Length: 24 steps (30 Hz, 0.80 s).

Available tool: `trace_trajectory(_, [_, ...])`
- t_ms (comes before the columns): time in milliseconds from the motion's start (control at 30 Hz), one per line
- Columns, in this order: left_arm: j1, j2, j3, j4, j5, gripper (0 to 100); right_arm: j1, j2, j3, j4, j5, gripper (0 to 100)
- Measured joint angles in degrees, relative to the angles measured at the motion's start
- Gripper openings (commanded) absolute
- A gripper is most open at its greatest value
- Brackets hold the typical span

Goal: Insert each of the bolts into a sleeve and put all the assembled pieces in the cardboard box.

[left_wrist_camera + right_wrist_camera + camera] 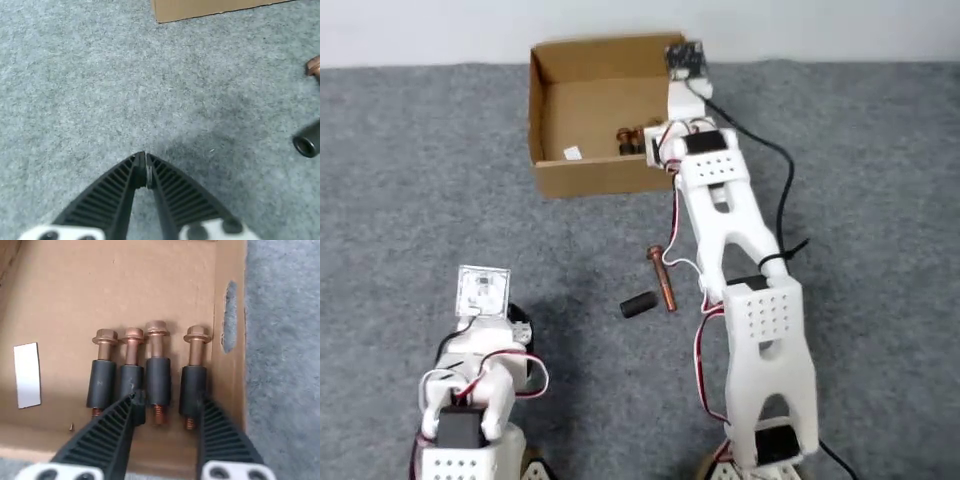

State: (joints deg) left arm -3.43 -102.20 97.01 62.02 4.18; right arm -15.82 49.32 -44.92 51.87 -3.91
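Right gripper (169,407): inside the cardboard box (231,275), partly open, clamped on nothing. Reaches over four assembled pieces (157,370) lying side by side on the box floor, with the two nearest the box wall between its fingers.

Left gripper (145,169): closed tight, empty, low over the grey carpet (75,75).

Loose bolt (663,281) and loose sleeve (638,305): on the carpet between the arms, just beside each other, not yet joined.

Risks, as judged:
- On lifting out, likely to snag a sleeved piece and drag or scatter the row.
- On pickup, may nudge the round bolt or sleeve and set it rolling.
- On insertion, may jam the thread at the sleeve mouth if misaligned.
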Motion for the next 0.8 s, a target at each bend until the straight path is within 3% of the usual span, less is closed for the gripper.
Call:
trace_trajectory(67, [0.0, 0.0, 0.0, 0.0, 0.0, 0, -0.4, -1.3, -1.1, 2.5, 0.0, 0.4])
trace_trajectory(167, [-0.4, 0.0, 0.0, 0.0, -0.1, 0, -1.4, -4.3, -3.0, 7.5, 0.0, 1.7])
trace_trajectory(500, [-10.4, 0.0, 0.0, -2.3, -0.1, 0, -3.0, -11.8, -3.7, 30.3, 0.7, 0.9])
trace_trajectory(800, [-10.7, 0.0, 0.0, -2.8, -0.2, 0, -5.5, -16.2, -3.7, 48.3, 15.9, 0.9])
